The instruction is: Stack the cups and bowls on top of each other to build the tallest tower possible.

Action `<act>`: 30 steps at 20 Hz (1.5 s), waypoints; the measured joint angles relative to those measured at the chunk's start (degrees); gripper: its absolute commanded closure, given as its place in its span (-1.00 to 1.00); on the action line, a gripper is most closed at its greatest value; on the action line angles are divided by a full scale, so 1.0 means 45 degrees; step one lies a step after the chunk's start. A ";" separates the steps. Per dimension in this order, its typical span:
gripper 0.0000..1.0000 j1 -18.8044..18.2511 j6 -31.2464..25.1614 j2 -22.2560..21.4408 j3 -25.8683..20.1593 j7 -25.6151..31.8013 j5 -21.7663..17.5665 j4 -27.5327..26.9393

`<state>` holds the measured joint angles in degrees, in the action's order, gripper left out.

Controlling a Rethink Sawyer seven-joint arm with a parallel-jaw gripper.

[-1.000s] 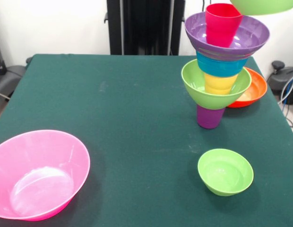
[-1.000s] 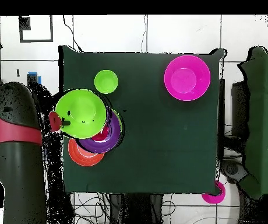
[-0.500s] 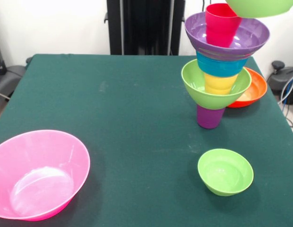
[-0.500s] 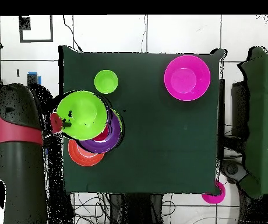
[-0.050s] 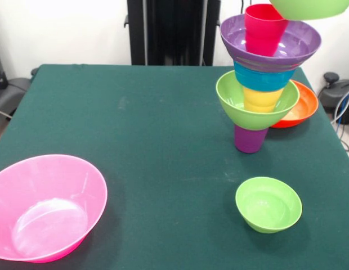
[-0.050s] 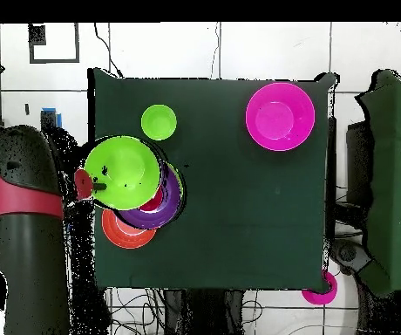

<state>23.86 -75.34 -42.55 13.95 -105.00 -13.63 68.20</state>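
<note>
Green bowls (image 5: pixel 268 203), three; cups (image 5: pixel 264 28), three.

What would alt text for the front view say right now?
A tower stands on a green table: purple cup, green bowl, yellow cup, blue bowl, purple bowl, red cup. Another green bowl hangs above it. An orange bowl behind, a small green bowl and pink bowl lie loose.

The arm (image 6: pixel 25 218) is a thick rounded body seen in the overhead view beside the worktop's edge: a black domed section, then a broad red band curving across it, then a long smooth black casing below. A strip of red also runs down its outer side. Near the green bowl sits a small red part with a dark stub (its form is unclear).
</note>
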 measured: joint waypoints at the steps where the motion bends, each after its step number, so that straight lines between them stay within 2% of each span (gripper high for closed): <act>1: 1.00 0.0023 0.0001 -0.0010 0.0028 0.0000 -0.0001 0.0001; 14: 1.00 0.0708 -0.0687 0.0043 0.0640 0.0000 -0.0036 -0.0132; 21: 1.00 0.1185 -0.1478 0.0331 0.1071 0.0000 -0.0954 -0.0740; 30: 1.00 0.1303 -0.1814 0.0628 0.1162 0.0000 -0.1387 -0.1103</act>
<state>29.72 -83.50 -39.72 19.17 -105.00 -19.87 63.24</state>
